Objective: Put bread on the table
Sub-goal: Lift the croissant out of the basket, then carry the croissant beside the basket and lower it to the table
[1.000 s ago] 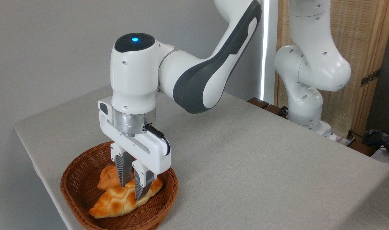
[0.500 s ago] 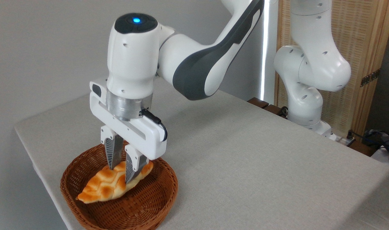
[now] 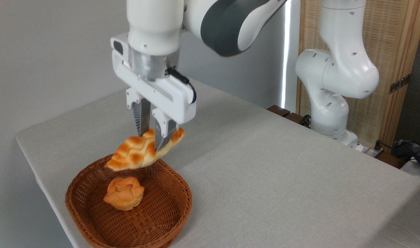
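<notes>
**One loaf up, clear of the basket**

You have the gripper (image 3: 151, 136) clamped on the bread (image 3: 143, 154) nearer its right end, so the free left tip sags. Its long axis runs lower-left to upper-right, above the basket (image 3: 92, 213); the bun (image 3: 124, 193) remains inside. Table (image 3: 265, 179) waits rightward.

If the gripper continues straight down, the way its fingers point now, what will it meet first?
The gripper, shut on the bread, points down. Below it is the back part of the wicker basket, so the bread would probably meet the rim or inside first. The small bun seems nearer the camera; depth is unclear.
</notes>
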You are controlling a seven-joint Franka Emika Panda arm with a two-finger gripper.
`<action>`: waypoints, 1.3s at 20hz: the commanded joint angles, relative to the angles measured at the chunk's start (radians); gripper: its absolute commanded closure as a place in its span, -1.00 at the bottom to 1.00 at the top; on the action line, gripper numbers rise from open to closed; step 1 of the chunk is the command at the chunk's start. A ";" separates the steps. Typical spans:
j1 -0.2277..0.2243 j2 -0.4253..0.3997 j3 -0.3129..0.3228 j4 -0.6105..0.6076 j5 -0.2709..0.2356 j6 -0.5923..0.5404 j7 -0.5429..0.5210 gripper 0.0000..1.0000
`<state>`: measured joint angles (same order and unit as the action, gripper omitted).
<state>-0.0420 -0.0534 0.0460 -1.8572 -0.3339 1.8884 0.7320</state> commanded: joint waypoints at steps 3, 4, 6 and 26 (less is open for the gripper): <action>-0.077 -0.210 0.006 -0.264 0.073 0.012 0.035 -0.10; -0.096 -0.227 0.006 -0.299 0.097 0.017 0.035 -0.11; -0.143 -0.235 0.009 -0.352 0.144 0.034 0.033 -0.11; -0.202 -0.221 0.009 -0.471 0.145 0.133 -0.033 -1.00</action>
<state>-0.2285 -0.2629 0.0451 -2.3184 -0.2033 2.0156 0.7245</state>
